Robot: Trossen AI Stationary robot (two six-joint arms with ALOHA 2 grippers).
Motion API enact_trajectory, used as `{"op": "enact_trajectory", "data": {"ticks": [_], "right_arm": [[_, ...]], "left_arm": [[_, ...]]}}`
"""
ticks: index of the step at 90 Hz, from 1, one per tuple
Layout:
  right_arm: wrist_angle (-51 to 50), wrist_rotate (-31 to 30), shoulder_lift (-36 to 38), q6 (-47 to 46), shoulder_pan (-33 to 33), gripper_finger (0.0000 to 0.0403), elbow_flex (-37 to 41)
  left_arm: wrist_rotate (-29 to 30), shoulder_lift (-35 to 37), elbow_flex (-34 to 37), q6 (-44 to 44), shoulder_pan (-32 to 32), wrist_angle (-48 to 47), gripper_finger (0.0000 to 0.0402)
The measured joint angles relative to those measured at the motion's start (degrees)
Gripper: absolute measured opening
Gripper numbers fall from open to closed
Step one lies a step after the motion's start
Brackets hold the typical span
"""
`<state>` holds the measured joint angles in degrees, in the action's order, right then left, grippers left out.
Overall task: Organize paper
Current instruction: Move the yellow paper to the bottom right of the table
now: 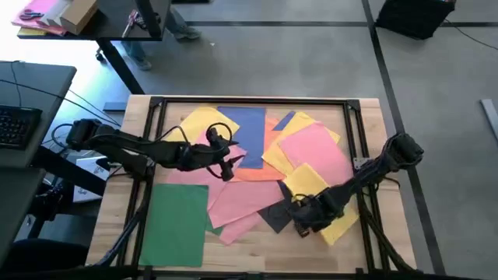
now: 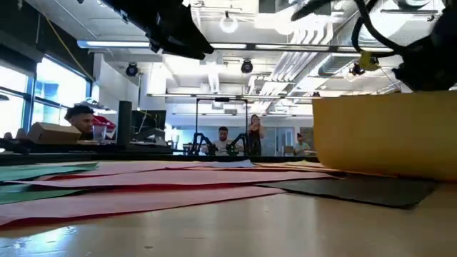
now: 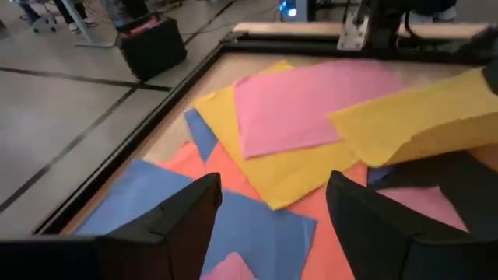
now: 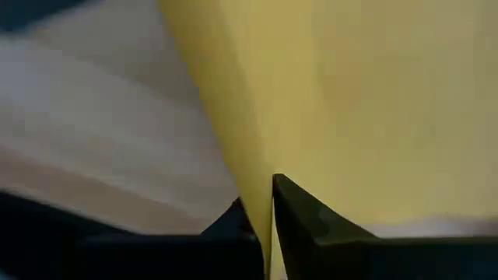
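Coloured paper sheets lie overlapping on the wooden table: a green sheet [image 1: 175, 225], pink sheets [image 1: 241, 202] [image 1: 315, 148], a blue sheet [image 1: 245, 128], a yellow sheet [image 1: 204, 123], an orange sheet [image 1: 257, 173] and a dark grey sheet [image 1: 274, 215]. My right gripper [image 1: 299, 219] is at the near right, shut on another yellow sheet [image 2: 385, 132], which stands raised. My left gripper [image 1: 227, 163] hovers open over the blue sheet [image 3: 257, 233] and orange sheet [image 3: 327, 225] in the middle, touching nothing. My right gripper pinches the raised yellow sheet between its two fingers at one edge [image 4: 268, 198]; it looks like a single layer. That side is lifted off the table and the sheet stands curved. Its lower edge [image 2: 378, 171] stays down by the dark grey sheet [image 2: 357, 189].
A black frame [image 1: 257, 99] runs along the table's far edge and down both sides. Bare wood shows along the near edge [image 1: 257, 253]. A desk with a keyboard [image 1: 15, 124] stands left of the table. People sit in the room beyond [image 2: 225, 139].
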<state>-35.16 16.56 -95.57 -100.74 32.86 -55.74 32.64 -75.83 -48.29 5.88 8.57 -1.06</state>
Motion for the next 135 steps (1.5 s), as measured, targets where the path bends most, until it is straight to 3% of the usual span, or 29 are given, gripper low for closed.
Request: {"op": "enact_trajectory", "data": {"ticks": [9,20,34,50,61,74,105,135], "right_arm": [[5.4,-3.7,0.0,-3.4,-0.1,0.0,1.2],[1.4,-9.8,0.0,-9.5,0.4,0.0,1.3],[-0.4,-11.7,0.0,-18.0,2.9,0.0,1.3],[1.2,-8.5,0.0,-25.7,6.3,0.0,1.3],[1.0,-1.7,0.0,-29.3,8.7,0.0,1.3],[2.0,1.2,0.0,-33.3,11.2,0.0,1.3],[10.4,-7.5,0.0,-31.5,6.8,0.0,1.3],[4.3,-4.5,0.0,-32.9,6.9,0.0,1.3]], "left_arm": [[0.0,0.0,0.0,0.0,0.9,-2.4,0.0223],[0.1,0.0,0.0,0.9,2.0,-3.0,0.0223],[0.6,0.0,0.0,-1.2,2.9,-1.5,0.0223],[1.0,0.0,0.0,-1.5,2.9,-1.6,0.0223],[1.1,0.0,0.0,-1.5,2.9,-1.3,0.0223],[1.1,0.0,0.0,-1.7,2.9,-0.6,0.0223],[0.8,0.0,0.0,-5.1,2.6,1.4,0.0223],[-1.1,-0.2,0.0,-3.2,2.6,1.5,0.0223]]}}
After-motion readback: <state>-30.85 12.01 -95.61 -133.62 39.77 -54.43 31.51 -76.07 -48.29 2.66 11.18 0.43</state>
